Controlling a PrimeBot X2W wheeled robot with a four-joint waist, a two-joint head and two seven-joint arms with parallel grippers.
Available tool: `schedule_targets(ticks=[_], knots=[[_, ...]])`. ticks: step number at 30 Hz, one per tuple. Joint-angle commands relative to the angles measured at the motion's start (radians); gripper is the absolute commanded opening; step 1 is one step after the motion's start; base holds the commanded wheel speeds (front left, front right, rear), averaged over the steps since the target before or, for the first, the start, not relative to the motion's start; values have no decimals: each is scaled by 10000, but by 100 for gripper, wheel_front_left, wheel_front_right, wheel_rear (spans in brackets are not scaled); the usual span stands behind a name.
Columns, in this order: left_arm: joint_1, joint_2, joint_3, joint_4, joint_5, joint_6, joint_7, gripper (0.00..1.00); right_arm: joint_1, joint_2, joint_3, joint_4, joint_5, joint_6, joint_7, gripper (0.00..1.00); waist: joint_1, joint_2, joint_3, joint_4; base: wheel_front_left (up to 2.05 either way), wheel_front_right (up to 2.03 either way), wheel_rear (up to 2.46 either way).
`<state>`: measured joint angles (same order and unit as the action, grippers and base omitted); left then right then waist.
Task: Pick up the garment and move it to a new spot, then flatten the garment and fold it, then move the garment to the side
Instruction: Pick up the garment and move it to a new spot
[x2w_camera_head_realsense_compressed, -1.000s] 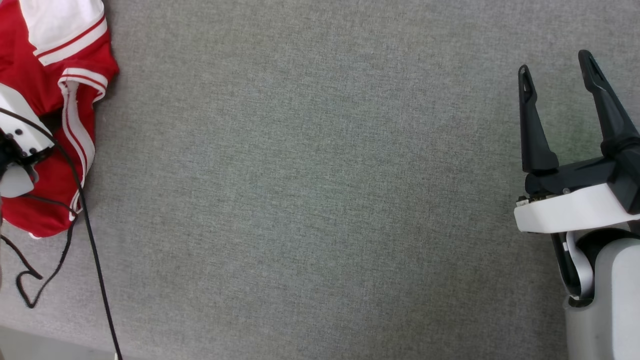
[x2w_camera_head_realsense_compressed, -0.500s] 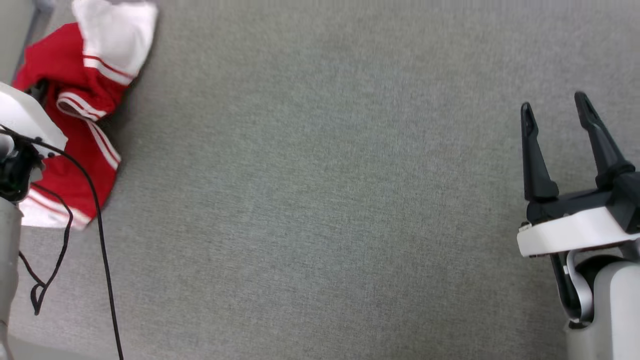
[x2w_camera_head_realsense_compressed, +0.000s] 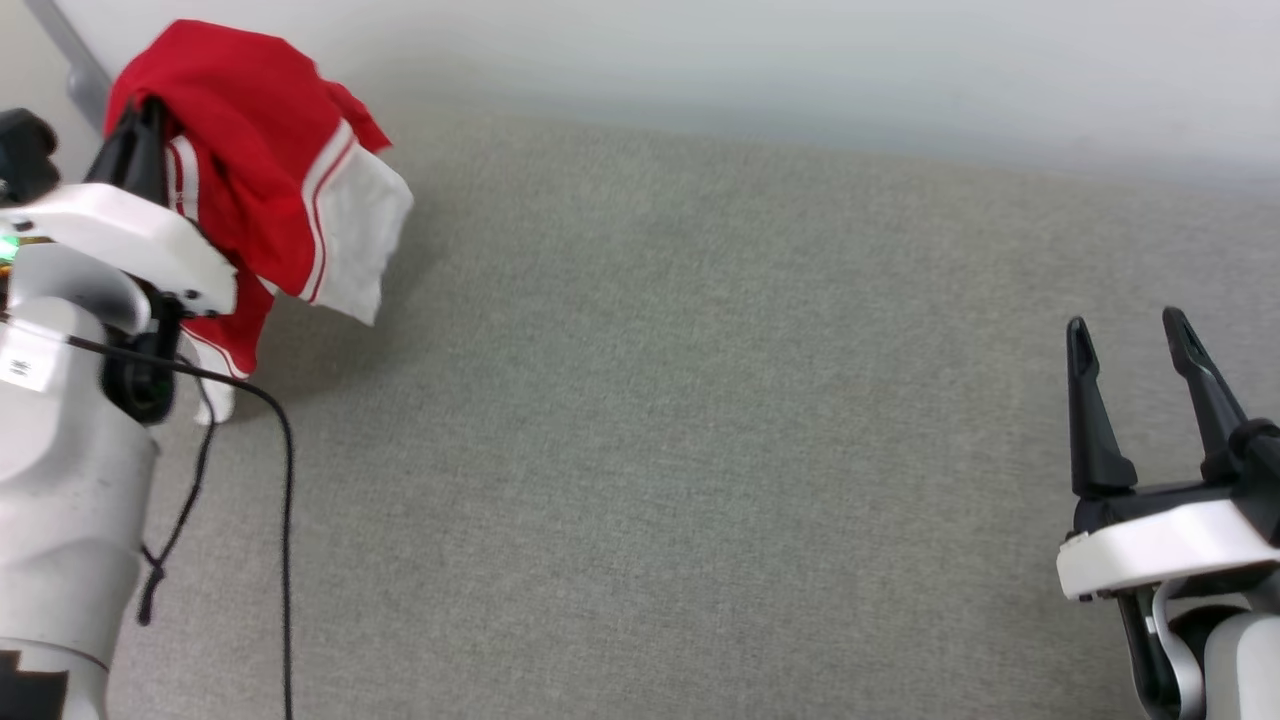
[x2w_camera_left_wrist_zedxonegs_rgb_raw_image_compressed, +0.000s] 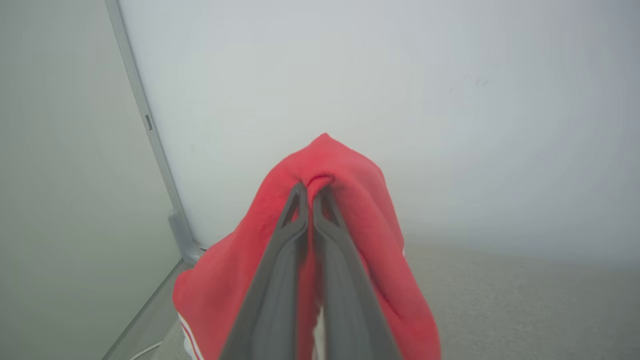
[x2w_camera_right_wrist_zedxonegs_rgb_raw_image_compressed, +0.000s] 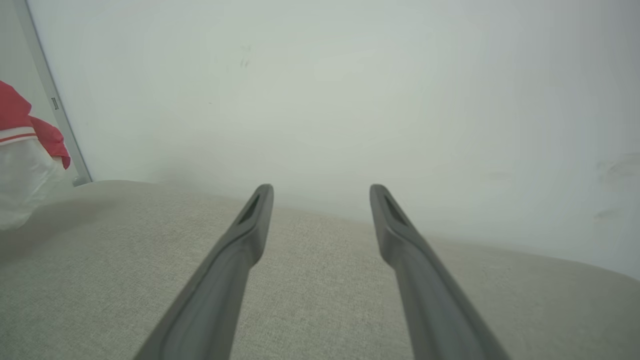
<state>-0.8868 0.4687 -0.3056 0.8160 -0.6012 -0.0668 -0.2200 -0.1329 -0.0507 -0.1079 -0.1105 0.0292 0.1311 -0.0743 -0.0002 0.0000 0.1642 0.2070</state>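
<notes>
The garment (x2w_camera_head_realsense_compressed: 262, 170), a bright red T-shirt with white sleeves and striped trim, hangs bunched at the far left, lifted off the grey surface. My left gripper (x2w_camera_left_wrist_zedxonegs_rgb_raw_image_compressed: 312, 192) is shut on a fold of its red fabric (x2w_camera_left_wrist_zedxonegs_rgb_raw_image_compressed: 350, 185), which drapes down both sides of the fingers. In the head view only the tips of that gripper (x2w_camera_head_realsense_compressed: 140, 130) are covered by the cloth. A white sleeve (x2w_camera_right_wrist_zedxonegs_rgb_raw_image_compressed: 20, 175) of the shirt shows at the left edge of the right wrist view. My right gripper (x2w_camera_head_realsense_compressed: 1128, 335) stands open at the lower right, far from the shirt, with nothing between its fingers (x2w_camera_right_wrist_zedxonegs_rgb_raw_image_compressed: 250, 225).
A grey fabric-covered surface (x2w_camera_head_realsense_compressed: 650, 450) spreads across the scene, bounded at the back by a pale wall (x2w_camera_head_realsense_compressed: 800, 60). A grey metal post (x2w_camera_left_wrist_zedxonegs_rgb_raw_image_compressed: 150, 145) stands in the left corner. A black cable (x2w_camera_head_realsense_compressed: 285, 520) hangs beside my left arm.
The left gripper has raised the garment from the surface, so it now hangs in the air. The head camera has tilted up, bringing the back wall into view.
</notes>
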Motion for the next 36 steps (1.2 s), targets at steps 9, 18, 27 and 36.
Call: schedule_targets(ticks=[9, 18, 27, 36], knots=[[1082, -478, -300, -1954, 296, 341, -328, 0, 648, 7, -107, -19, 318, -7, 20, 100, 2, 0, -871, -1118, 0, 0, 0], [2584, -1338, -1406, -4531, 476, 526, 192, 0, 1017, 7, -393, -27, 505, -5, 15, 100, 2, 0, -885, -2190, 0, 0, 0], [3667, -2363, -3056, -6572, 758, 285, 570, 0, 700, 7, -284, -115, 636, -7, -57, 100, 2, 0, 7, -2956, 0, 0, 0], [4735, -2636, -5190, -6892, 1143, -235, 1344, 0, 296, 7, -259, -160, 601, -7, -171, 100, 2, 0, 978, -2916, 0, 0, 0]])
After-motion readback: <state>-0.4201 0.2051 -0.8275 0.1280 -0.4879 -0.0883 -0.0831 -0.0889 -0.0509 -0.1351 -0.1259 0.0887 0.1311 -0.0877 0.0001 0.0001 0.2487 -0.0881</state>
